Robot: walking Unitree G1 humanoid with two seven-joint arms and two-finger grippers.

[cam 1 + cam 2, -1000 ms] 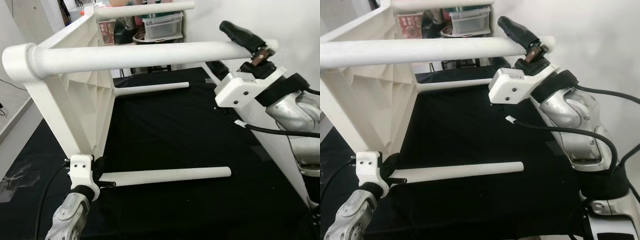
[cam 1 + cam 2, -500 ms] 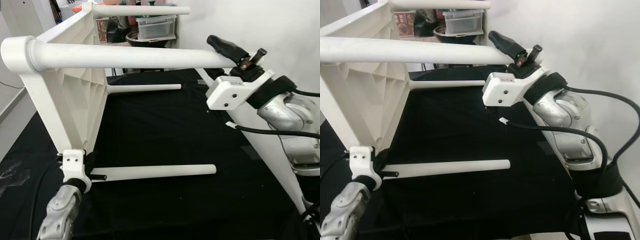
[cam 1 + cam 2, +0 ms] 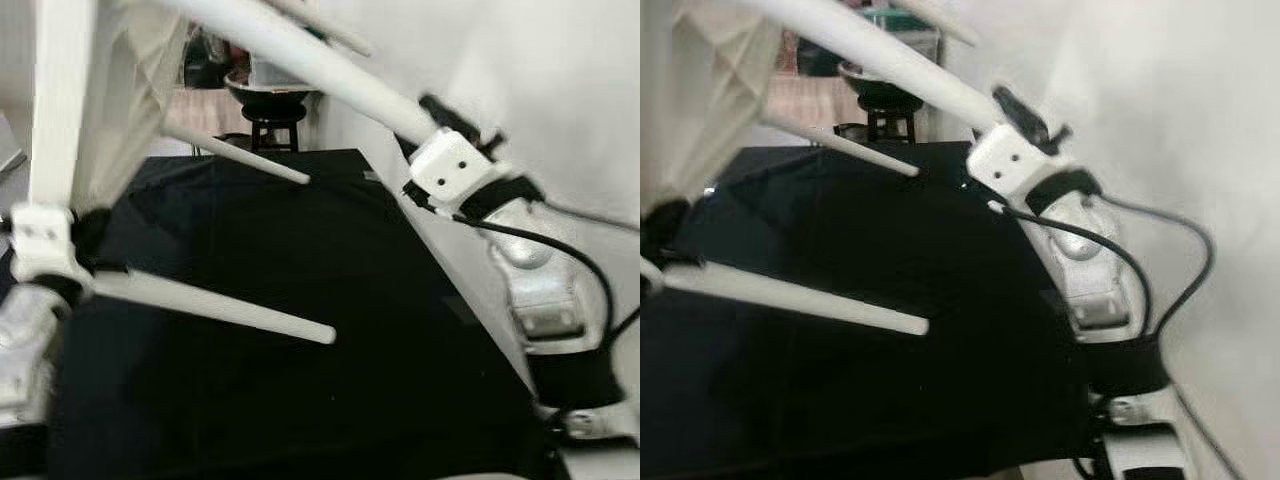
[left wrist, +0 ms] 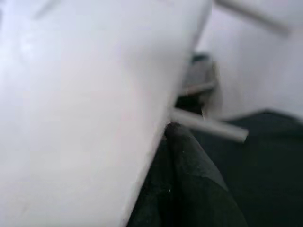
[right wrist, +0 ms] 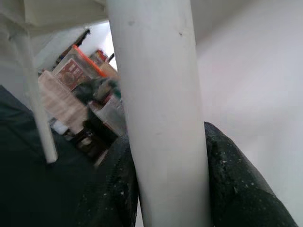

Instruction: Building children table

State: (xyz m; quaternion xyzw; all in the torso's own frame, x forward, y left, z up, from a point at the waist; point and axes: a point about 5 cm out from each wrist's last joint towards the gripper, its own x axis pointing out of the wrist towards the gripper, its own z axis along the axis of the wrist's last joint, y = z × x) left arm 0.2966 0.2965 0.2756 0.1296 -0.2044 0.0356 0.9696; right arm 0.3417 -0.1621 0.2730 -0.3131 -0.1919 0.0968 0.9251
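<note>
Children table [image 3: 80, 110] | held aloft over black worktop [image 3: 300, 300], tipped, legs pointing toward 4 o'clock | right gripper [image 5: 165, 189] fingers clamped round upper leg [image 3: 320, 70] near its tip | left gripper [image 3: 85, 230] at lower corner, grip state cannot tell.

A blurred white table panel [image 4: 85, 109] lies very close to the lens. One black finger [image 4: 189, 189] of the left gripper rests against the panel's edge. Beyond the panel, a white table leg [image 4: 208, 125] juts out above a black mat [image 4: 270, 156]; a pale wall [image 4: 255, 71] stands behind.
</note>
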